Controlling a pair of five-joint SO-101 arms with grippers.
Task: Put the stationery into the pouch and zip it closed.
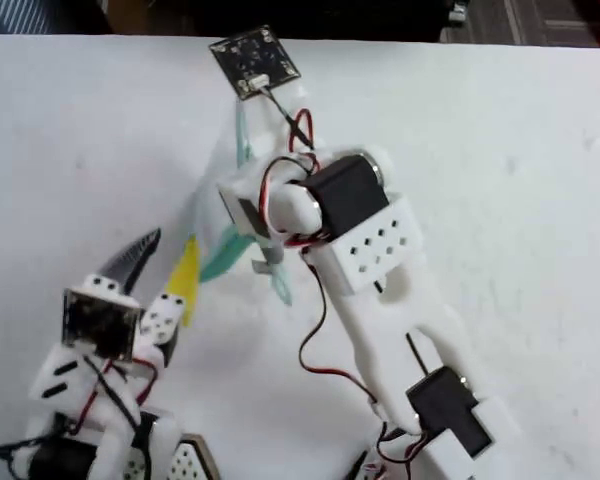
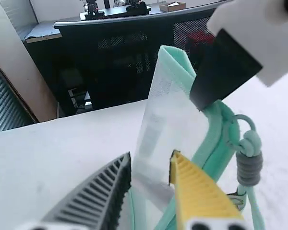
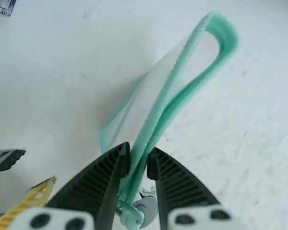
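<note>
The pouch (image 1: 223, 252) is translucent with mint green edging and lies on the white table between the two arms. My right gripper (image 3: 138, 154) has its black fingers shut on the pouch's (image 3: 151, 96) green zip edge, just above the cord pull with a grey bead (image 3: 143, 210). My left gripper (image 2: 151, 165), one finger grey and one yellow, stands open at the pouch's (image 2: 168, 110) near end, with the clear panel just past its tips. In the high view the left gripper (image 1: 173, 242) sits at the lower left beside the pouch. The cord pull (image 2: 249, 160) hangs next to the yellow finger.
The right arm's white body (image 1: 380, 260) crosses the middle of the table and covers part of the pouch. The table's far edge (image 1: 80, 36) runs along the back, with dark furniture (image 2: 110, 52) beyond it. Bare white tabletop (image 1: 520, 150) lies to the right.
</note>
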